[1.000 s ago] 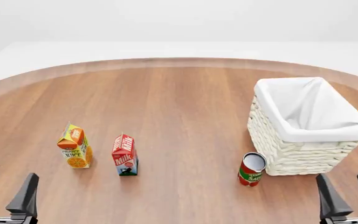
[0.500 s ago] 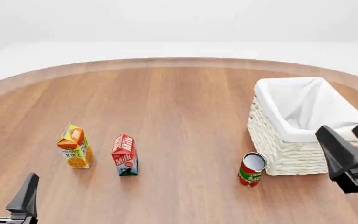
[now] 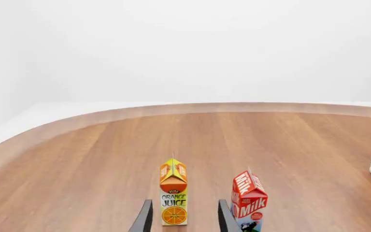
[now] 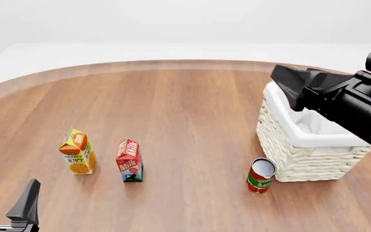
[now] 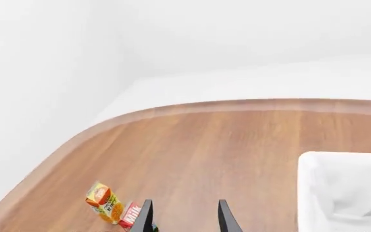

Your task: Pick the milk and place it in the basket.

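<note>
Milk (image 4: 129, 161) upright just beside juice carton (image 4: 77, 152), well apart from basket (image 4: 289, 145), right gripper (image 5: 182, 217) above basket with jaws apart, left gripper (image 4: 8, 200) at near table edge with jaws apart

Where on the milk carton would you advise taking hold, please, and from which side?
Grip the milk carton across its flat blue-and-white body, below the sloped red gable, which would likely slip. It stands upright, so descend from above. The orange juice carton stands close on its left, apart from it; the open left claw is nearest.

Red-topped milk (image 4: 129, 161), white basket (image 4: 299, 153)
</note>
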